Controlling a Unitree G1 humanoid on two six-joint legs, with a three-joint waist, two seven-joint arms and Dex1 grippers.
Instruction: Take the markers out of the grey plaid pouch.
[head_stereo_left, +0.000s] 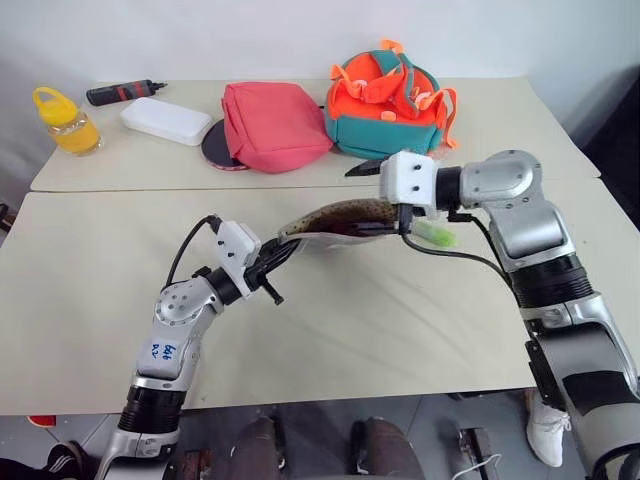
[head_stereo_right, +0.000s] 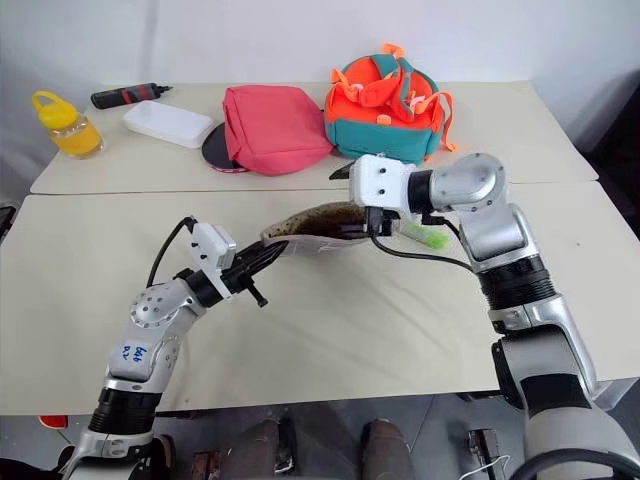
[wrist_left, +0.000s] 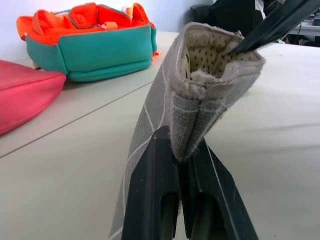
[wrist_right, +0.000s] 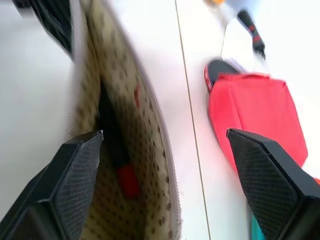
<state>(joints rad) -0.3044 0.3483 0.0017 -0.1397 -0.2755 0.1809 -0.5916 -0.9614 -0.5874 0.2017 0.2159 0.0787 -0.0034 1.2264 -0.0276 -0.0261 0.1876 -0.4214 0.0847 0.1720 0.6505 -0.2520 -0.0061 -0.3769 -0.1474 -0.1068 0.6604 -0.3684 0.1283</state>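
Observation:
The grey plaid pouch hangs lifted off the table, its mouth gaping and its dotted lining showing. My left gripper is shut on the pouch's near end. My right gripper is open wide over the mouth, with one black finger reaching into the opening. Inside the pouch lies a black marker with a red end, untouched. A light green marker lies on the table next to the pouch, below my right wrist.
Along the back of the table stand a pink-red bag on a dark disc, a teal and orange backpack, a white case, a yellow bottle and a black tool with a red band.

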